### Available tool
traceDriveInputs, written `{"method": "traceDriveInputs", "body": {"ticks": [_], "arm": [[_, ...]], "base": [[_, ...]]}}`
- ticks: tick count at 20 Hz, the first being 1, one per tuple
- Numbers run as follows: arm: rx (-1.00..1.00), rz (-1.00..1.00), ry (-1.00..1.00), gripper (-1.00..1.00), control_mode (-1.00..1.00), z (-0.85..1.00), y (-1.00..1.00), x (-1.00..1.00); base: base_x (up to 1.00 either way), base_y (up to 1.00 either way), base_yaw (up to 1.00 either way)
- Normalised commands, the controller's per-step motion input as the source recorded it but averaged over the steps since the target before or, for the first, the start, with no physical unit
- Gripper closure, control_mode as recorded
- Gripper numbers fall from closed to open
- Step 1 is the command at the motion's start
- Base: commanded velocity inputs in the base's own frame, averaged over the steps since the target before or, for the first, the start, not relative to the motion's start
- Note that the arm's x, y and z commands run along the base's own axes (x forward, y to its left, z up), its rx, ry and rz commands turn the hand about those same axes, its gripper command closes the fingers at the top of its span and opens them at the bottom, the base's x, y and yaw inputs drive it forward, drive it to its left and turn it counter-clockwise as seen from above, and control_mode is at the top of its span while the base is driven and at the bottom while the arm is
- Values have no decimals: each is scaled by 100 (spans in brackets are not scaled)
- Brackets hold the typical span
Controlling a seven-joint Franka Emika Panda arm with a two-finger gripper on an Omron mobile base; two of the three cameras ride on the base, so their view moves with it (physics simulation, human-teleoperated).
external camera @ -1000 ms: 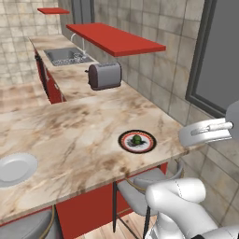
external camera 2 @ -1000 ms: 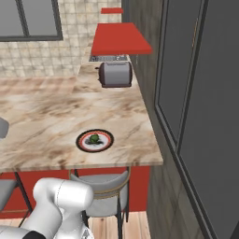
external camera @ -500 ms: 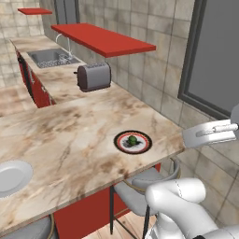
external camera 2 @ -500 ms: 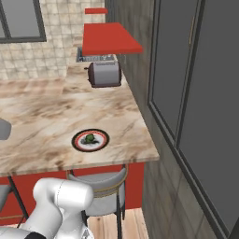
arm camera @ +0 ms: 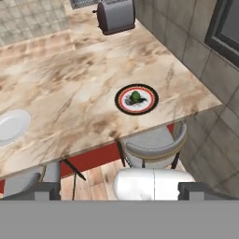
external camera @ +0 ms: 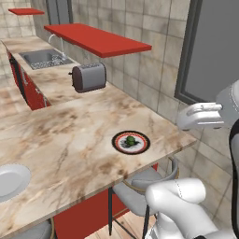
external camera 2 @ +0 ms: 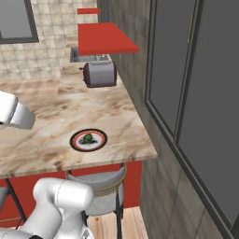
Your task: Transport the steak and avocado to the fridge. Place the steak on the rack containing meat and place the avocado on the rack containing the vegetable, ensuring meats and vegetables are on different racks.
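Swinging with the base, both base views now show the marble counter (external camera: 70, 135) slightly further left. The avocado (external camera: 131, 140) sits on a dark-rimmed plate (external camera: 140, 148) near the counter's right front corner. The gripper (arm camera: 119, 190) hangs wide open, empty.
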Motion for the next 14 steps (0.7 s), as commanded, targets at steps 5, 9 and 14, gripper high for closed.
{"method": "traceDriveInputs", "body": {"ticks": [5, 9, 14], "arm": [[6, 4, 2, -100, -100, -65, -34, 89], [-2, -1, 1, -100, -100, -61, -8, 95], [-2, -3, 11, -100, -100, -59, 0, 100]], "base": [[0, 0, 0], [0, 0, 0], [0, 0, 0]]}}
